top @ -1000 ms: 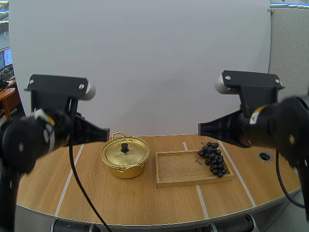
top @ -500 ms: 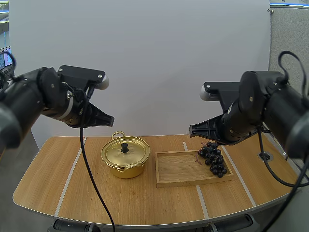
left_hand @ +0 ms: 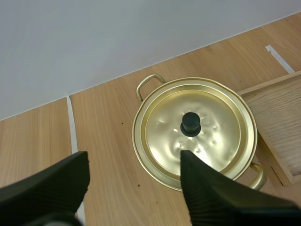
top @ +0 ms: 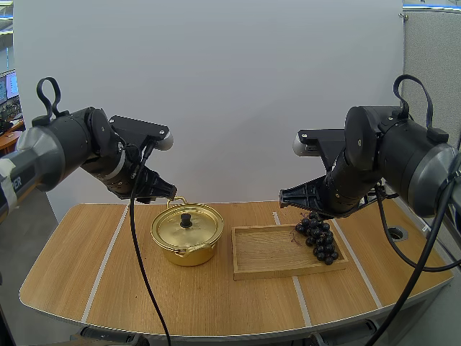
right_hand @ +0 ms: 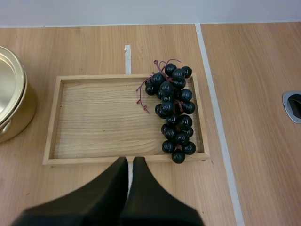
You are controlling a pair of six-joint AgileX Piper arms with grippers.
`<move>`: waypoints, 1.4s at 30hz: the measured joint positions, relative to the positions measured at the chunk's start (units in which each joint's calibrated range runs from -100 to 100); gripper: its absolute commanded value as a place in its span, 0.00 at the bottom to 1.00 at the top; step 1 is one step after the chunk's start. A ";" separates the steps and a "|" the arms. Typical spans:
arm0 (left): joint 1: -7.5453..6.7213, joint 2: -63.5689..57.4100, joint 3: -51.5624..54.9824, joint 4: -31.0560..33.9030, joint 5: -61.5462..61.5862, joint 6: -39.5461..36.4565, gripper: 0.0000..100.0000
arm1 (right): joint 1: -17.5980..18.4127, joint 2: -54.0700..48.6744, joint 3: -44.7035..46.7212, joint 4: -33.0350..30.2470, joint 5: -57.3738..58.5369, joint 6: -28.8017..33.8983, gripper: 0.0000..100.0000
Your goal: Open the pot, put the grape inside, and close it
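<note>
On the desk (top: 72,267): a gold pot (top: 186,238) sits left of the middle of the high view. A wooden tray (top: 263,252) lies just beside it, on its right.
Pot: it is shut. The lid (left_hand: 211,141) is on, with a black knob (left_hand: 191,124) in its middle.
Grapes (top: 318,236): one dark bunch lies in the right end of the tray, right of the middle of the high view. The lowest grape lies on the tray's near rim.
Left pincer (left_hand: 134,159): partly open, with nothing in it. It hangs in the air over the pot and does not touch it. In its own view the knob sits just past one finger.
Right pincer (right_hand: 130,161): the two fingers are pressed together, with nothing between them. It hangs in the air near the grapes and does not touch them. In its own view the tips point at the near rim of the tray.
Done so far: nothing, I think. The lid is on and the grapes are not in the pot.
Left to do: lift the lid, put the grapes inside, then put the lid back.
Step now: I think both arms are getting ready, the left one for the knob and the right one for the grapes.
Hidden: the lid covers the inside of the pot, so I cannot tell what is in it.
Cut off: the right wrist view catches just an edge of the pot. In the left wrist view a finger covers part of the near handle.
</note>
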State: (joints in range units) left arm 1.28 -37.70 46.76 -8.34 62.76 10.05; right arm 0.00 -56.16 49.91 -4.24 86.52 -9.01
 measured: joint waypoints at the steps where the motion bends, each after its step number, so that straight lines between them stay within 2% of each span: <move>1: 0.00 0.00 0.00 0.00 -0.21 0.00 1.00 | 0.00 0.00 0.00 0.00 -0.52 0.53 0.69; 3: 0.00 0.00 0.00 0.00 -0.21 0.00 1.00 | 0.00 0.00 0.00 0.00 -0.75 1.17 0.95; 4: 0.00 0.00 0.00 -0.09 -0.21 0.00 1.00 | 0.00 0.00 0.00 0.00 -0.95 2.30 1.00; 7: 0.00 0.00 0.00 -0.09 -0.03 0.00 1.00 | 0.00 0.00 0.00 -0.33 -3.83 5.12 1.00; 19: 0.00 0.00 0.00 -0.12 -0.03 0.00 1.00 | 0.00 0.00 0.00 -1.22 -6.36 5.48 1.00; 25: 0.00 0.00 0.00 -0.22 -3.94 0.00 1.00 | 0.00 0.00 0.00 -1.22 -6.36 5.48 1.00; 28: 0.00 0.00 0.00 -1.32 -4.32 3.33 1.00 | 0.00 0.00 0.00 -1.11 -6.36 5.48 1.00; 33: 0.00 1.73 -0.52 -8.20 -4.45 12.43 1.00 | 0.00 0.00 0.00 -0.61 -6.36 5.48 1.00; 36: 0.00 4.45 -2.48 -10.19 -2.79 16.10 1.00 | 0.00 0.00 0.00 -0.08 -6.36 5.48 1.00; 42: -1.41 13.90 -10.17 -11.12 5.48 18.07 1.00 | 0.00 0.00 0.00 0.42 -6.36 5.39 1.00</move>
State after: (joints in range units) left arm -0.13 -23.80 36.59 -19.46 68.24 28.12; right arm 0.00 -56.16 49.91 -3.82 80.16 -3.63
